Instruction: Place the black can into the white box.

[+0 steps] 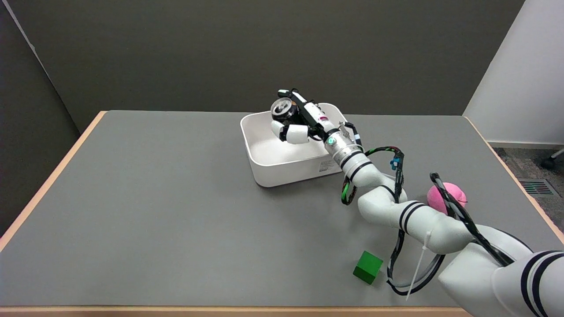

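fingers (pixel 296 133) of the right hand (pixel 304 121) are curled round the black can (pixel 282 110), which sits inside the grasp: white-padded fingers wrap it from the near and lower side, a darker finger runs along its far right side up past the rim. can is held tilted, silver top facing up and toward the camera, pull tab area visible but too small to read. no part of the can is seen touching anything but the hand.

can and fingertips are above the interior of the white box (pixel 269 163), toward its far side as seen from the head view. whether the can bottom touches the box floor cannot be told; the fingers hide it. lower fingers overlap the inside of the box, wrist crosses over the box's right rim.

box: rectangular, rounded corners, open top, small label on its near right wall just beside the wrist. it rests on the grey table (pixel 154 211), which has a light wood edge.

other things, all on the arm side of the fingers and well apart from them: pink ball (pixel 438 198) partly behind the forearm and its black cable; green cube (pixel 368 267) near the table's front edge, just beside the hanging cable loop. neither lies between the fingers and the box. box floor to the left of the fingers is bare white.
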You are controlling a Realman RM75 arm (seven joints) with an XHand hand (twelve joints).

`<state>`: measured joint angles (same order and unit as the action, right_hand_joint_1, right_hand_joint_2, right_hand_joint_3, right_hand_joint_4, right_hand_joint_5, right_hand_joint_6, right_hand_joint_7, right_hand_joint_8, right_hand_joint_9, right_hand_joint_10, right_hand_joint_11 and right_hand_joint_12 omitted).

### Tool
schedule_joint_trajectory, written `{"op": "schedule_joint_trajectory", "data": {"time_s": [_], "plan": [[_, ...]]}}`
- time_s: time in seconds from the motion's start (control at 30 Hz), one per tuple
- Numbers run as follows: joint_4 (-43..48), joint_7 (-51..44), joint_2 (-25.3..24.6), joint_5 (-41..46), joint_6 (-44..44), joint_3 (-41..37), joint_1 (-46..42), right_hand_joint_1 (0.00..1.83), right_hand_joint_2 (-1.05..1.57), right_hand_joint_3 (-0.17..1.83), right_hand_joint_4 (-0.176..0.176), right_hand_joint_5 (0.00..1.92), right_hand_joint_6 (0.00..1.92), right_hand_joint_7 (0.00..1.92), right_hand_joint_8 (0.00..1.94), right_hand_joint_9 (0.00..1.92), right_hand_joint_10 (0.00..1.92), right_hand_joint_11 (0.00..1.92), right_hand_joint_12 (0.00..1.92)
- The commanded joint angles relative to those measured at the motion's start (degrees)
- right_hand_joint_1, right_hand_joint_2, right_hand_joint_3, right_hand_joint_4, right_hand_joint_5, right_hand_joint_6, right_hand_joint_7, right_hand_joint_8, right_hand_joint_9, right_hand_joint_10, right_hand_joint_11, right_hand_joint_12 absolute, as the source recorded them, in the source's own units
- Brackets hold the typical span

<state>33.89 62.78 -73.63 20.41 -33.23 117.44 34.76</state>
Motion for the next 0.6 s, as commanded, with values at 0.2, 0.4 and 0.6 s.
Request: {"op": "schedule_joint_trajectory", "data": {"time_s": [0.2,0.4,0.6], "plan": [[6.1,-1.3,1.9,0.1,-1.7,0.4,-3.2,0.41,0.54,0.86,0.042,0.0,0.23,0.0,0.13,0.0,0.08,0.0,0.44],[9.0,-1.2,3.1,5.3,-5.1,-1.3,-5.3,0.33,0.52,0.88,0.024,0.0,0.06,0.0,0.0,0.0,0.0,0.0,0.3],[9.2,4.0,3.8,23.1,-18.2,-2.7,-7.2,0.26,0.52,0.88,0.013,0.0,0.02,0.0,0.0,0.0,0.0,0.0,0.06]]}}
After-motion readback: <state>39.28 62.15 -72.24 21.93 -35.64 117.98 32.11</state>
